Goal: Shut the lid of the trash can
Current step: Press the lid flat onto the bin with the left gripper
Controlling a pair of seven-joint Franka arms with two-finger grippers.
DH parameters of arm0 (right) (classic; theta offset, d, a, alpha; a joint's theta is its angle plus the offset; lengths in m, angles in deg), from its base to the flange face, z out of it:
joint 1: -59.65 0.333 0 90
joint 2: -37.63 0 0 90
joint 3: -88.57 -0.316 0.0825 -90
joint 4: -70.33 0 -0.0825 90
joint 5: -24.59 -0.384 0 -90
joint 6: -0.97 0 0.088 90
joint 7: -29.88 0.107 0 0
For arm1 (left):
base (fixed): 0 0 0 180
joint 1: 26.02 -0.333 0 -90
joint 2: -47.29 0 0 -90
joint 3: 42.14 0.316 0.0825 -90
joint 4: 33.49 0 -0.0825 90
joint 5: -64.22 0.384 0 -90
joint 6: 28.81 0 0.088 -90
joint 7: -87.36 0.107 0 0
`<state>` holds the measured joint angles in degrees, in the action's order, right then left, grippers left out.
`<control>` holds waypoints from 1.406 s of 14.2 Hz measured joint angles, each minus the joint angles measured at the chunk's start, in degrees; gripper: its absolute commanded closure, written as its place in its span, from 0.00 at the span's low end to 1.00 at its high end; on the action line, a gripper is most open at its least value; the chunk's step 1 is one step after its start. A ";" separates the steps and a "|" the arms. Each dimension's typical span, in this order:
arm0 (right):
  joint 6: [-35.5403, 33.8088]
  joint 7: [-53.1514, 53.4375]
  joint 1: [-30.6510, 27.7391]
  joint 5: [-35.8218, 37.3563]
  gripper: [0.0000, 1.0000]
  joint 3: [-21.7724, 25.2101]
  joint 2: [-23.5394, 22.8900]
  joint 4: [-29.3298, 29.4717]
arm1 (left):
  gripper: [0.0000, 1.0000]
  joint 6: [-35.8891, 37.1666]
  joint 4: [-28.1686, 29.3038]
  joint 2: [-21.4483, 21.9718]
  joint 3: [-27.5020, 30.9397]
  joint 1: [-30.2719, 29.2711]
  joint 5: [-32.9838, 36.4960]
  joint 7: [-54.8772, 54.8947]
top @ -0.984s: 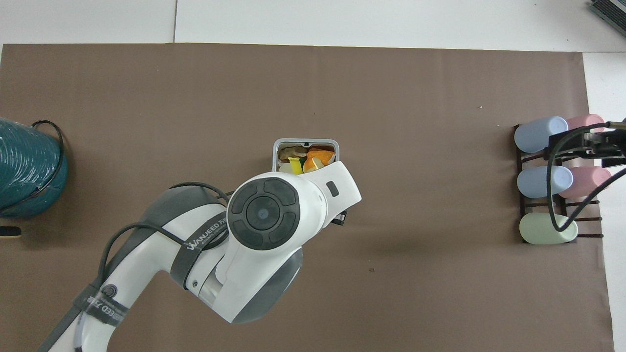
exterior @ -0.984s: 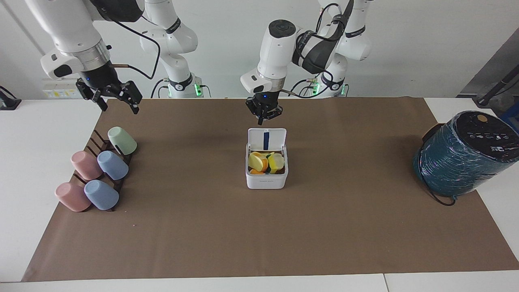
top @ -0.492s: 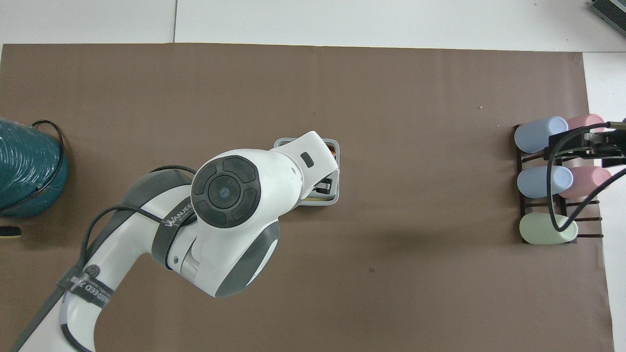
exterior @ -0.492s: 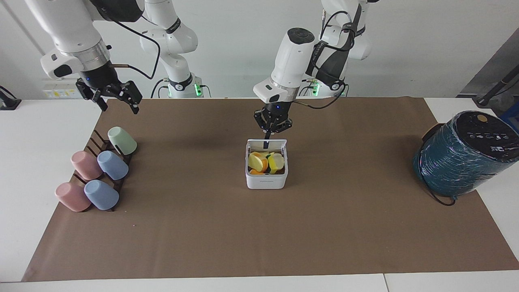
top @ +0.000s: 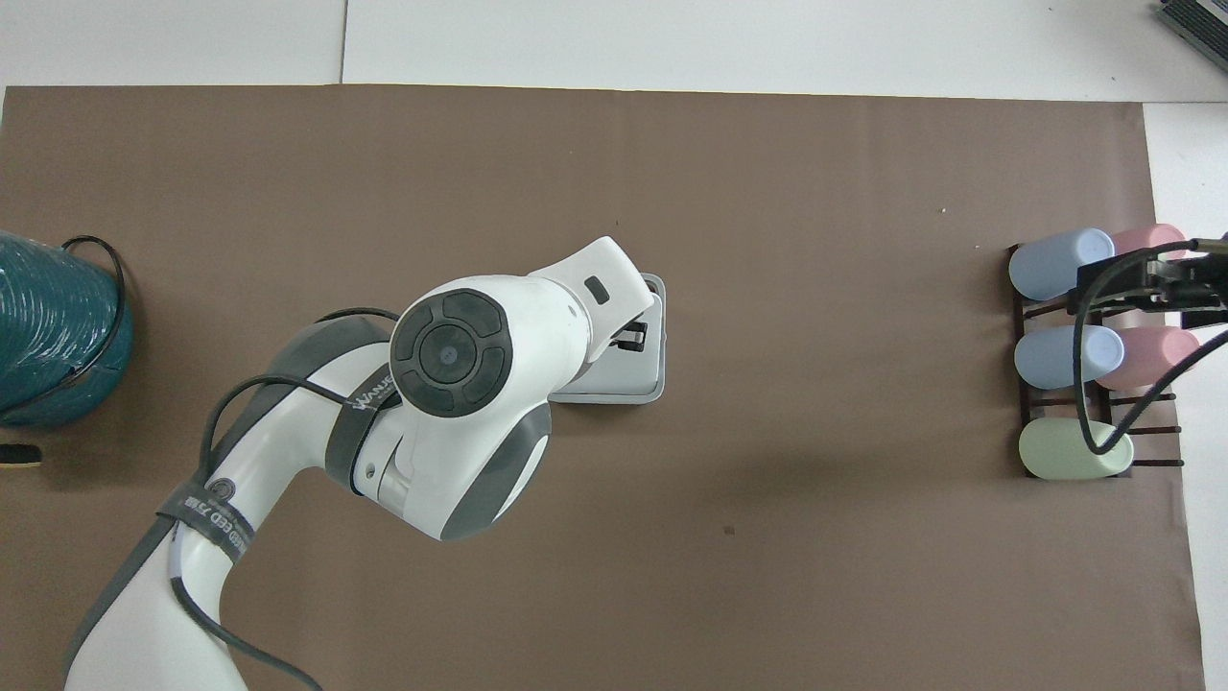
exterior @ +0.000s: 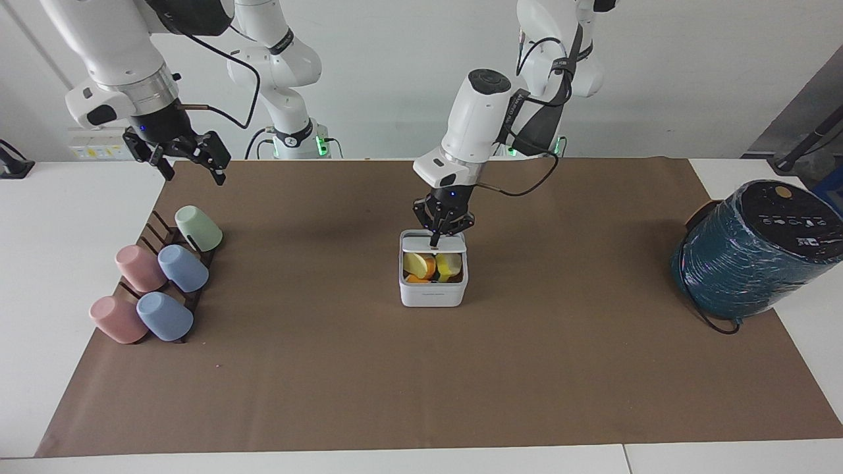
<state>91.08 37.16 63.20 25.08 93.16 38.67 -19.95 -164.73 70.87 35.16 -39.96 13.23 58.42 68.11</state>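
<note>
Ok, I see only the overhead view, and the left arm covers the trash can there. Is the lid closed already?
Observer: Not yet. In the facing view the lid is tilted about halfway down over the trash can.
Operator: Does the left hand touch the lid?
Observer: It appears so. The left hand points down and its tip rests on the top of the lid.
Operator: And the right hand? I see only its cable.
Observer: The right arm waits. The right hand hangs open in the air over the corner of the mat, by the cup rack.
</note>
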 measured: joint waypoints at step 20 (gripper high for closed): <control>0.00 0.00 0.00 0.00 0.00 0.00 0.00 0.00 | 0.30 8.02 -5.25 -3.26 0.49 -0.94 0.01 0.47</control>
<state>91.08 37.16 63.20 25.08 93.16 38.67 -19.95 -156.71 65.61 31.90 -39.48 12.29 58.43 68.57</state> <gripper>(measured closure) 0.000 0.987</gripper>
